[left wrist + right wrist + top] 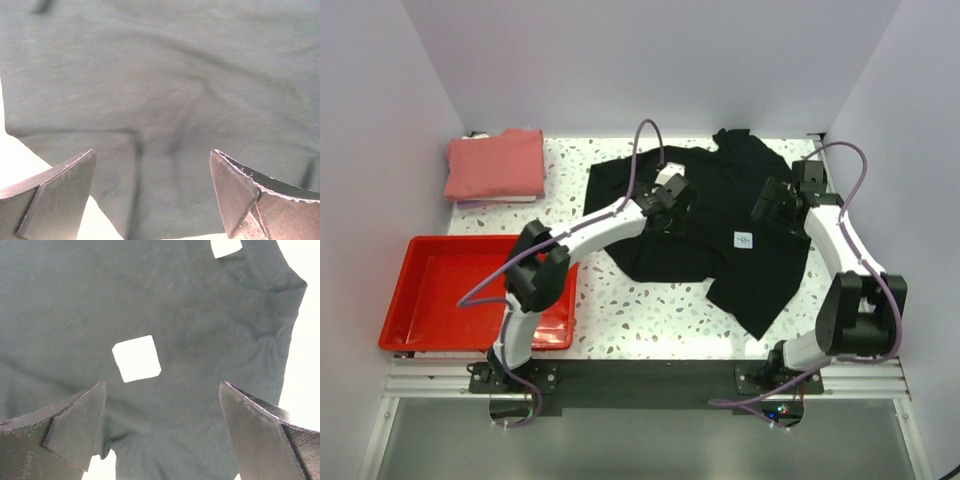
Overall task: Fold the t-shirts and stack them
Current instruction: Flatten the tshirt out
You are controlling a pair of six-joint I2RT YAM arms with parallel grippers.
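A black t-shirt lies rumpled across the middle and right of the table, its small white label facing up. My left gripper hovers over the shirt's left part, open, with only dark cloth between its fingers. My right gripper is open above the shirt's right part. In the right wrist view the label sits just beyond the gap and the collar is at the top right. A folded salmon-pink t-shirt rests at the back left.
A red plastic tray sits at the near left beside the left arm's base. Walls close in the table at the back and on both sides. Bare speckled tabletop shows in front of the black shirt.
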